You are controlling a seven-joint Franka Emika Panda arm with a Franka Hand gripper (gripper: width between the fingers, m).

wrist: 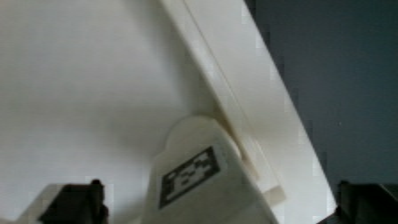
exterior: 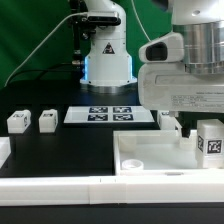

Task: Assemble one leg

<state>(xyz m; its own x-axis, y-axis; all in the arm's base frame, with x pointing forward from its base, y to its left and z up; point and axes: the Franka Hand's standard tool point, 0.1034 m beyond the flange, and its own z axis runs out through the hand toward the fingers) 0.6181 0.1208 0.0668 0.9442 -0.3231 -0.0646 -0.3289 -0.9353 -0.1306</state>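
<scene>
The leg (exterior: 211, 138) is standing in the tray (exterior: 140, 158) corner at 3 o'clock. The gripper (wrist: 222, 205) is straddling it, jaws open. Next: close and twist it home.

1. Claw (wrist: 217, 203): exterior view shows a dark finger below the wrist housing (exterior: 185, 85); wrist view shows only two dark fingertips (wrist: 71, 203) at the frame edge. Jaws open; can't tell whether they touch anything.
2. Leg (exterior: 210, 138) in the tray (exterior: 150, 160): cut by the exterior view's right edge, top visible just below the housing.
3. Same leg (wrist: 205, 170) in wrist view: blurred, tag unreadable, lower end cropped.
4. Tray: far right corner out of frame.
5. Arm base (exterior: 107, 50): upper part cropped.
6. White part (exterior: 4, 150) at the exterior view's left edge: mostly cut off, unidentifiable.
7. Marker board (exterior: 110, 114): tags too small to read.
</scene>
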